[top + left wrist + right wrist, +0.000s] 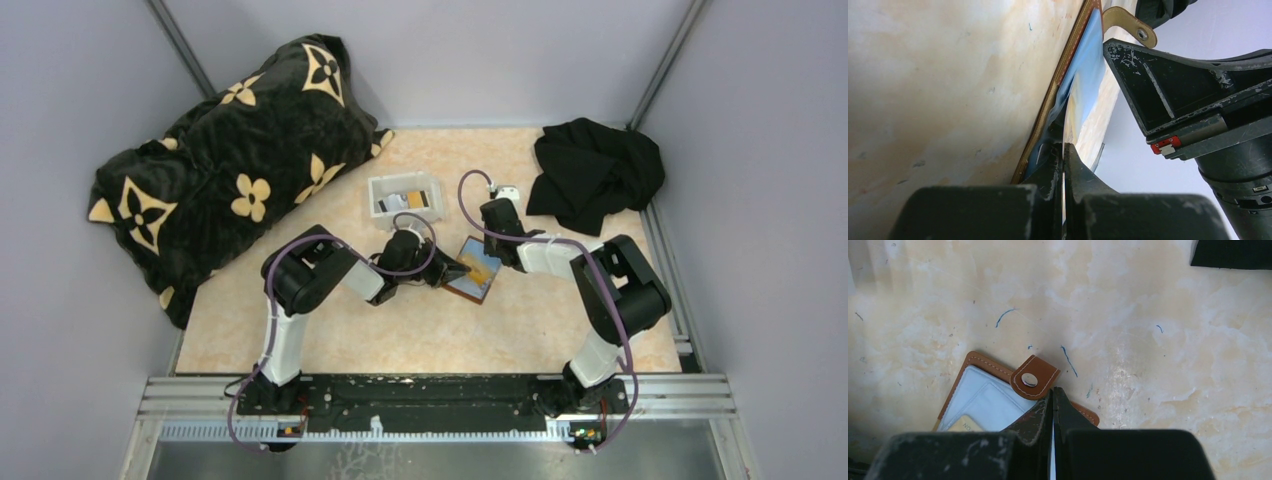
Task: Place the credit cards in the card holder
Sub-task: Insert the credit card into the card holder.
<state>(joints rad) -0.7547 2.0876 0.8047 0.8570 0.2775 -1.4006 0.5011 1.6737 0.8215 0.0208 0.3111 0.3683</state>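
- Near the middle of the worktop (pixel 350 330), the card holder (pixel 474 270) lies open and flat, inner faces up, between the two arms.
- Behind it and a little to the left stands a white tray (pixel 378 186), apart from the card holder. The credit cards (pixel 410 201) lie inside it; we make out a dark one and a lighter one, but not a sure count.
- From the right wrist view, a gold-tan card (pixel 964 425) shows at the pale inner face of the card holder, so we judge that one card may already be seated. How deep it sits we cannot tell.
- We judge the task to be partway at most: the cards in the tray have yet to be lifted and slid into the pockets.
- Our left hand (pixel 452 270) has its fingers together, tips at the card holder's left edge and against its blue inner face. Whether it pinches a layer or only presses, we cannot tell.
- Our right hand (pixel 1052 392) also has its fingers together, tips touching the card holder's edge just beside the snap strap (pixel 1034 377). We see no card in it.
- Both hands are thus at the card holder and well apart from the tray, so neither is placed to fetch a card.
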